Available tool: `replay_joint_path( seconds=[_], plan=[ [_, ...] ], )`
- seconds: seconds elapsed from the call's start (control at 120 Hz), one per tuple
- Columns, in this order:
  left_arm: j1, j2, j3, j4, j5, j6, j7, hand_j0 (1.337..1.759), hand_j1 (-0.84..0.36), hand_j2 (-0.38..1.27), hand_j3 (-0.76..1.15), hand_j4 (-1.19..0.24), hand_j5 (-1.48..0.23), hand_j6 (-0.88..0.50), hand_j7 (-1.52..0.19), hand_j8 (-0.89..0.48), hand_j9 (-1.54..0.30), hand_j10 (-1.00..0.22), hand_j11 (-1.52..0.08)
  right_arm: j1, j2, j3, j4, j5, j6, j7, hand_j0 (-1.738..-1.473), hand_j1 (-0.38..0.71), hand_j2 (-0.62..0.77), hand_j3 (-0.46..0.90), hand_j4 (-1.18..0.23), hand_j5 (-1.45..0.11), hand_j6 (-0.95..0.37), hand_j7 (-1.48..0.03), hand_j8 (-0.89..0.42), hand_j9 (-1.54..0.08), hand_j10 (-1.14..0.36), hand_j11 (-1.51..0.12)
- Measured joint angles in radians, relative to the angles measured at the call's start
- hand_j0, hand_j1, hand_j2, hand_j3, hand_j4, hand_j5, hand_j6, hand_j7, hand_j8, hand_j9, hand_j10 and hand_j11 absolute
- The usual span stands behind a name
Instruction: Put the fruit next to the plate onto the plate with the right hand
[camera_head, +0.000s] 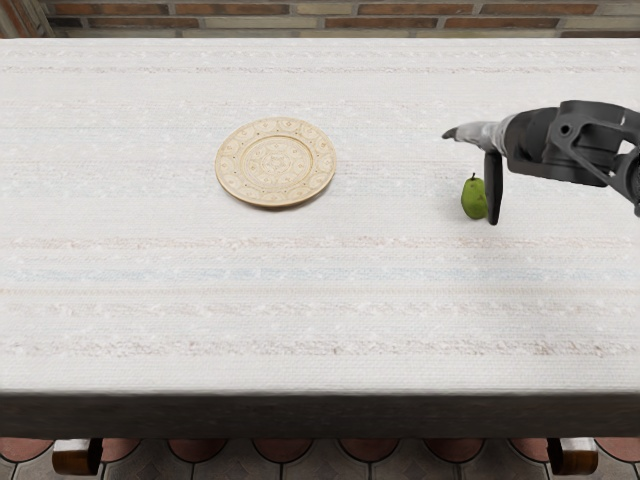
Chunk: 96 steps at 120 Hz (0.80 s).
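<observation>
A small green pear (473, 197) stands upright on the pale table, well to the right of a round cream patterned plate (275, 161). My right hand (482, 170) reaches in from the picture's right edge and hovers just above and beside the pear. One dark finger (493, 188) points down along the pear's right side, and another finger (462, 131) sticks out to the left above it. The fingers are spread and hold nothing. The plate has nothing on it. No left arm shows.
The table (320, 300) is covered with a whitish striped cloth, with its front edge near the bottom. A brick wall (300, 15) runs along the back edge.
</observation>
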Motion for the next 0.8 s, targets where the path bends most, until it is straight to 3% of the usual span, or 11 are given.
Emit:
replay_joint_path(
  seconds=[0.325, 0.8],
  plan=[
    [0.001, 0.0, 0.0, 0.0, 0.0, 0.0, 0.0, 1.658, 0.33, 0.0, 0.0, -0.02, -0.02, -0.02, -0.02, -0.02, -0.02, -0.02, -0.02, -0.051, 0.072, -0.03, -0.086, -0.035, -0.132, 0.0, -1.658, -0.22, -0.02, 0.0, -0.12, -0.15, -0.12, -0.15, -0.12, -0.15, -0.11, -0.15],
    [0.0, 0.0, 0.0, 0.0, 0.0, 0.0, 0.0, 1.658, 0.33, 0.0, 0.0, -0.02, -0.02, -0.02, -0.02, -0.02, -0.02, -0.02, -0.02, -0.077, 0.164, -0.074, -0.188, -0.061, -0.265, 0.0, -1.658, -0.16, -0.03, 0.0, -0.16, -0.21, -0.16, -0.21, -0.16, -0.21, -0.16, -0.21]
  ],
)
